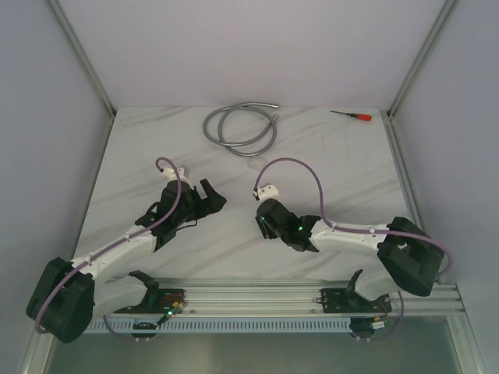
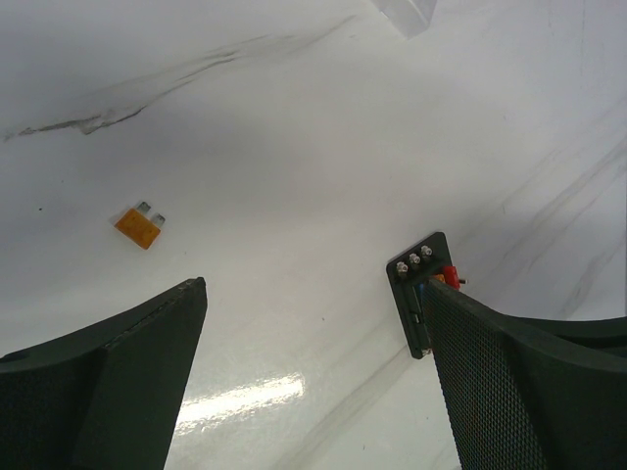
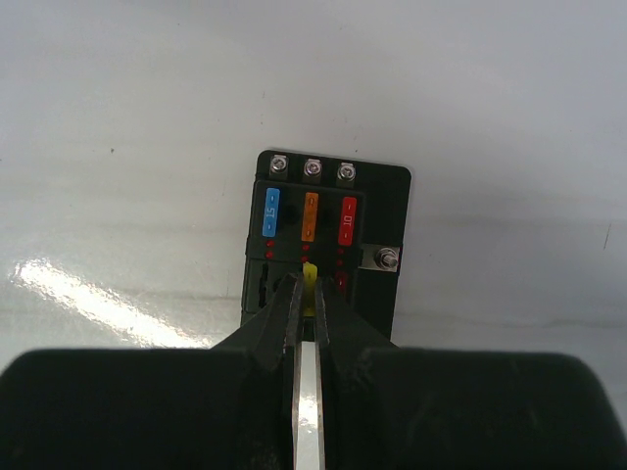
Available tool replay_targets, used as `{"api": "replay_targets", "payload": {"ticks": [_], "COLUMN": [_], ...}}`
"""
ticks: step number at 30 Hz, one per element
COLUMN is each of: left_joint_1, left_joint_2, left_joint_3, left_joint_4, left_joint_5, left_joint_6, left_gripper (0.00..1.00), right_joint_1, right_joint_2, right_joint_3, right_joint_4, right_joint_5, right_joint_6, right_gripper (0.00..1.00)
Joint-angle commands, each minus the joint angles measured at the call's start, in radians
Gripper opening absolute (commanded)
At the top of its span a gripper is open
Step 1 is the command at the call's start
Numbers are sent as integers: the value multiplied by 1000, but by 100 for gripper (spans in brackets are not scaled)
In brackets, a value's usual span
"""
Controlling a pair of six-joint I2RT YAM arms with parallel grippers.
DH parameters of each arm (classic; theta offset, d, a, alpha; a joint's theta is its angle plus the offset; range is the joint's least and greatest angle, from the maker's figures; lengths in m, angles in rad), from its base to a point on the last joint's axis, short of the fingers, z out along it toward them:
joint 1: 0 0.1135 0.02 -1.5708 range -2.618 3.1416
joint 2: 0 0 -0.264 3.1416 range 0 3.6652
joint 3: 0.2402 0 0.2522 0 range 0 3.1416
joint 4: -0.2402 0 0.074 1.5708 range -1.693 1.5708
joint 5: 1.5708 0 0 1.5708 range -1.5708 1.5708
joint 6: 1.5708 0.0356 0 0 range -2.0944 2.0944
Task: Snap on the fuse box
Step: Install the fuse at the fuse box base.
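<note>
The fuse box (image 3: 377, 211) is a small black block lying flat on the white table, with blue (image 3: 271, 211), orange (image 3: 310, 215) and red (image 3: 348, 220) fuses seated in its far row. My right gripper (image 3: 312, 289) is directly over its near row, shut on a yellow fuse (image 3: 311, 277) held upright between the fingertips. In the left wrist view the fuse box (image 2: 411, 294) stands just beyond the right finger. My left gripper (image 2: 313, 294) is open and holds nothing. From above, both grippers, left (image 1: 212, 199) and right (image 1: 261, 222), are apart mid-table, and the box is under the right one.
A loose orange fuse (image 2: 138, 225) lies on the table ahead-left of the left gripper. A clear plastic piece (image 2: 407, 12) shows at the top edge. A coiled grey hose (image 1: 240, 128) and a red-handled screwdriver (image 1: 351, 115) lie at the back.
</note>
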Motion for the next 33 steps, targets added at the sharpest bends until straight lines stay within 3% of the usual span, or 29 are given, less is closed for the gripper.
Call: {"api": "replay_targets", "payload": {"ticks": [1, 33], "left_joint_1": [7, 9], "left_joint_2": [-7, -3], "left_joint_3": [-10, -8], "left_joint_4": [-6, -6], "left_joint_5": [11, 8], "left_joint_6": [-6, -9], "left_gripper": [100, 100], "right_joint_1": [8, 8], "right_joint_2": [8, 12], "right_joint_3": [-5, -26], "right_joint_4": [9, 48], "right_joint_5": [6, -4], "right_joint_6": [1, -19], "right_gripper": [0, 0]}}
